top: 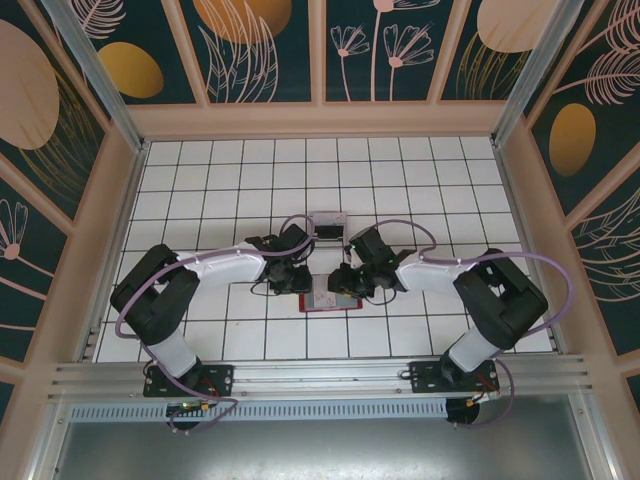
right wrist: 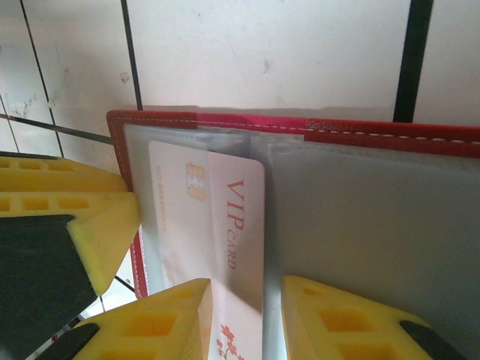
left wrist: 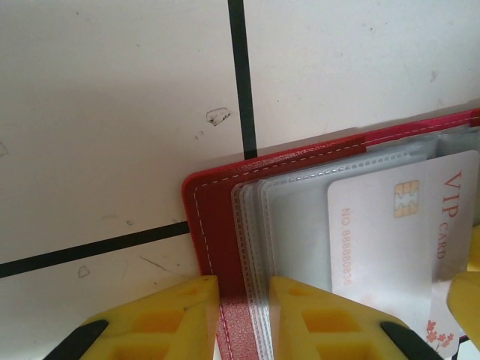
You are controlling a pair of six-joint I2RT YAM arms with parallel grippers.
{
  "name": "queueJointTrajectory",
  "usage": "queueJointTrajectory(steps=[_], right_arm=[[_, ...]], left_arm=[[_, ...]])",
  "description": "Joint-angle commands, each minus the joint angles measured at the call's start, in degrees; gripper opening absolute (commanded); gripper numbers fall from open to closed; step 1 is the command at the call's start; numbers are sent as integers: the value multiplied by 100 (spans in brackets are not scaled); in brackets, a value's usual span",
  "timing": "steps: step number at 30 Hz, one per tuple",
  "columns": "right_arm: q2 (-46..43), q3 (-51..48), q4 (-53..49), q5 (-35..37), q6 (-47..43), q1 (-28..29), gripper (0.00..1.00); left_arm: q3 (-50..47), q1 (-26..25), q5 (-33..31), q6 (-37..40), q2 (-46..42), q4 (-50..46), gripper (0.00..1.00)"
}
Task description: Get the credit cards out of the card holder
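One credit card [right wrist: 221, 225], lower end unseen

The holder [left wrist: 214, 225] was red with white stitching along its edge and clear, greyish sleeves. The card [left wrist: 390, 232] was white, with a gold chip, red "VIP CARD" lettering and a small red blossom print. The fingers [left wrist: 161, 319] were yellow with black backing. The floor [left wrist: 112, 112] was white tile with a black grid. The walls [top: 260, 50] were dark teal with orange discs and pale plant outlines. The arms [top: 225, 268] were black and white, and the cables [top: 530, 256] purple.
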Motion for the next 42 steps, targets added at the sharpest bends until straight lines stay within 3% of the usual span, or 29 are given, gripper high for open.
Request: queueJointTrajectory(steps=[1, 18, 42], right_arm=[[136, -123, 218, -156, 61, -49, 30], [177, -406, 462, -180, 122, -162, 16], [-865, -515, -444, 197, -249, -471, 10]], left_arm=[[-107, -24, -192, 88, 213, -282, 26], [19, -29, -323, 108, 199, -485, 25], [135, -29, -683, 298, 120, -831, 25]])
